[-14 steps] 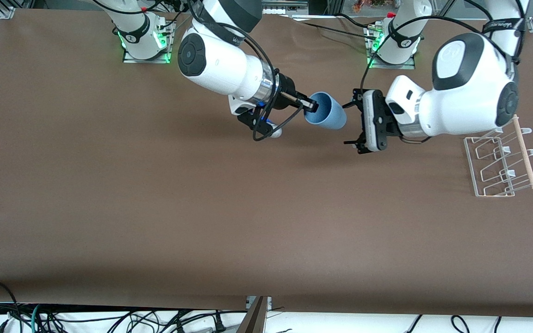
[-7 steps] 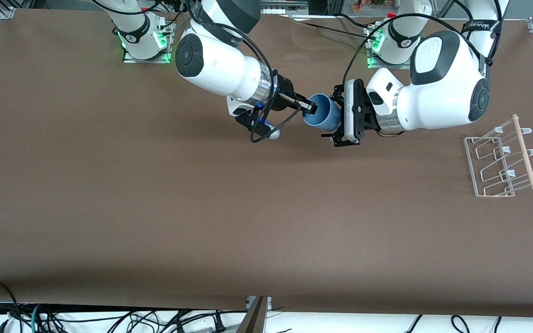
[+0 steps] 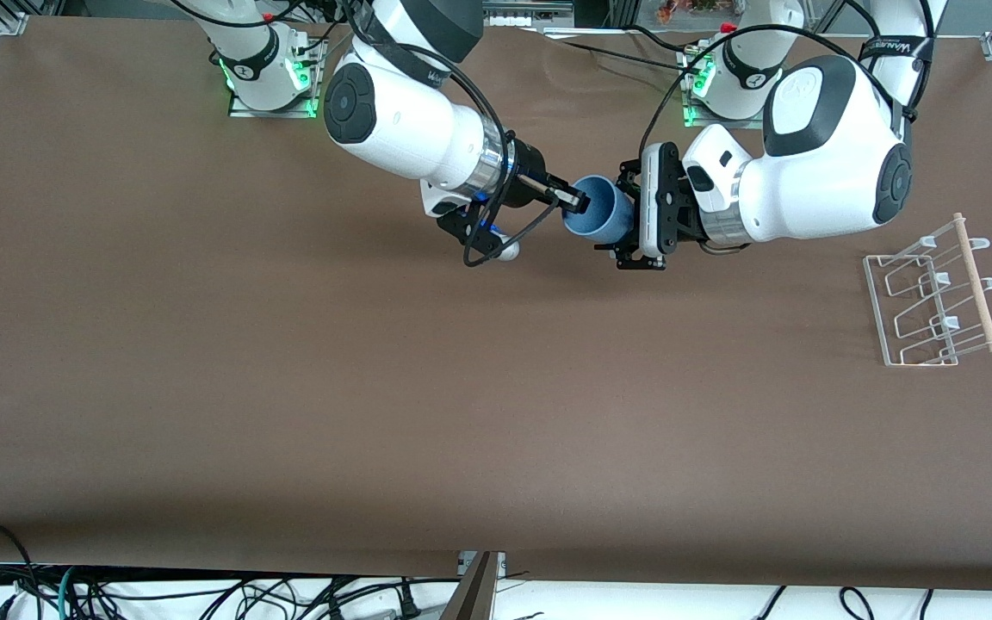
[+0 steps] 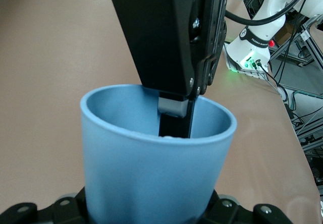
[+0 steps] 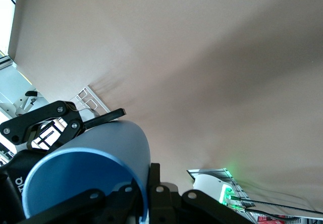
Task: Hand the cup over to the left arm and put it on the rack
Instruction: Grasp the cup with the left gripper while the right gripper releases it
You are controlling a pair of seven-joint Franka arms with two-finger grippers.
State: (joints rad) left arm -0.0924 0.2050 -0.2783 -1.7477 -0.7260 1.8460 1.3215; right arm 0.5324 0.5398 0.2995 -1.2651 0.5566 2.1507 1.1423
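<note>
A brown bench point(image 3: 289, 387) is seen from a high camera, with two white arms reaching toward each other above its middle.

The cup point(image 3: 601, 219), a small light-blue tumbler, is held in the air between the two end effectors, lying on its side with its open mouth turned toward the right end effector point(image 3: 578, 201). The rim is pinched by that end effector: one finger point(image 4: 174, 123) is seen inside the cup in the left wrist view and the other is pressed against the outside of the wall, so its jaws are narrowed onto the rim.

The left end effector point(image 3: 629, 222) is set at the closed base of the cup. Its black fingers are drawn in against the cup's sides, one above and one below as seen from the front camera, and the cup is gripped there. In the left wrist view the blue wall point(image 4: 151, 178) fills the space just ahead of that end effector. In the right wrist view the cup's outer side point(image 5: 108, 148) is seen just beside the right end effector, with a black finger point(image 5: 103, 117) of the left end effector laid along it.

The cup is thus held by both end effectors at once, above the bench and not touching it.

The rack point(image 3: 935, 293), clear and white with a thin wooden dowel point(image 3: 976, 282) along one side, is stood on the bench well apart from the left end effector, toward the left arm's end.
</note>
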